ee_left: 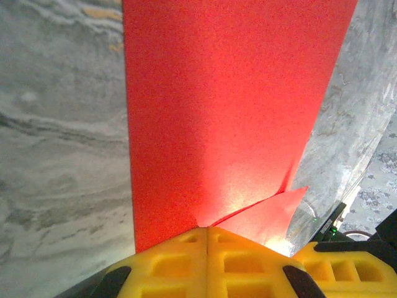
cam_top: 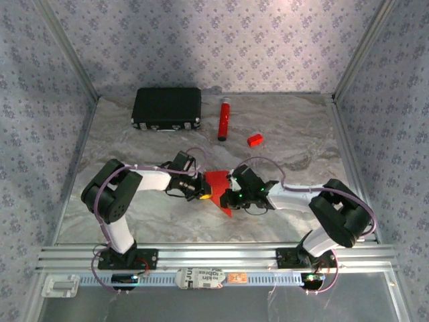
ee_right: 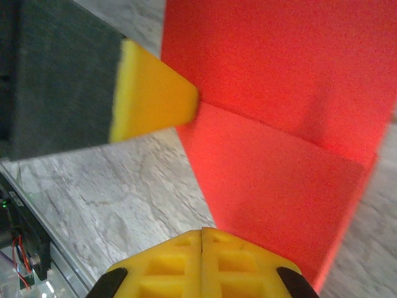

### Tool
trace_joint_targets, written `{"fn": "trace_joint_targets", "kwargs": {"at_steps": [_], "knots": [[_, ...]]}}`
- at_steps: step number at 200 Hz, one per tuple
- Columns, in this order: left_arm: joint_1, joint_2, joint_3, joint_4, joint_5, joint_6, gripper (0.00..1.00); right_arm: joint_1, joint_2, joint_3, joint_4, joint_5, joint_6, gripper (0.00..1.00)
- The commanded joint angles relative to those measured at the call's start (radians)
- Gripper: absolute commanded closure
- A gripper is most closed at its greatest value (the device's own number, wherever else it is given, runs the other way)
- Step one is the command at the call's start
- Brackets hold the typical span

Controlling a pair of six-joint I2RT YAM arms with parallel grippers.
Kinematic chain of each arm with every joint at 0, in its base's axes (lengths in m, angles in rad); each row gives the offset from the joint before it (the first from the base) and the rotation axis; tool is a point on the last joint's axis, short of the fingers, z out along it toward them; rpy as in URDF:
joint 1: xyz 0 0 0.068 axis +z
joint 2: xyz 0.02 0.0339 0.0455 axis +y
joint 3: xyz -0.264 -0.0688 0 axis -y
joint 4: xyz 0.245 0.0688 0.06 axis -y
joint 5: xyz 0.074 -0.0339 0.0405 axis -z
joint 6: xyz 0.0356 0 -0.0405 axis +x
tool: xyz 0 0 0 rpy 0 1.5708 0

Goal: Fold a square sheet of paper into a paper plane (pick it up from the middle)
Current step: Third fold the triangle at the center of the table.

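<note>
Near the middle of the tabletop (cam_top: 288, 134), the partly folded red paper (cam_top: 217, 182) sits between both arms. The left hand (cam_top: 202, 192) and the right hand (cam_top: 230, 194) each clench one side of it.

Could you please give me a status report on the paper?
Left gripper shut on thin red paper sheet, partly folded. Right gripper shut on same sheet. Black rectangular case, red cylinder tube, small red block well behind.

A black case (cam_top: 167, 109) is set at the marble table's (cam_top: 301, 134) far left; a red tube (cam_top: 223, 119) is seen right of it, then a small red block (cam_top: 254, 140).
</note>
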Motion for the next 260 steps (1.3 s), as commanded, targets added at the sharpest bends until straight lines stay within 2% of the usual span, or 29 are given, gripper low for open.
{"fn": "trace_joint_targets", "kwargs": {"at_steps": [1,30,75,121,181,236,260], "knots": [[0.006,0.029,-0.025,-0.037,-0.042,0.022,1.00,0.015,0.069,0.064,0.011,0.001,0.010,0.95],[0.011,0.037,-0.013,-0.045,-0.038,0.030,1.00,0.026,0.135,0.092,0.010,-0.001,0.010,0.94],[0.024,0.039,-0.023,-0.046,-0.038,0.033,1.00,0.033,0.113,0.045,-0.049,0.033,-0.001,0.93],[0.037,0.053,-0.043,-0.028,-0.036,0.026,1.00,0.035,0.023,-0.057,-0.010,0.002,0.001,0.90],[0.038,0.056,-0.070,0.007,-0.034,0.002,1.00,0.035,-0.116,-0.179,-0.062,0.003,-0.020,0.89],[0.037,0.036,-0.089,0.031,-0.043,-0.030,1.00,0.008,-0.259,-0.240,-0.134,0.060,-0.007,0.89],[0.030,-0.003,-0.125,0.080,-0.069,-0.091,1.00,-0.007,-0.330,-0.211,-0.185,0.122,-0.001,0.85]]}}
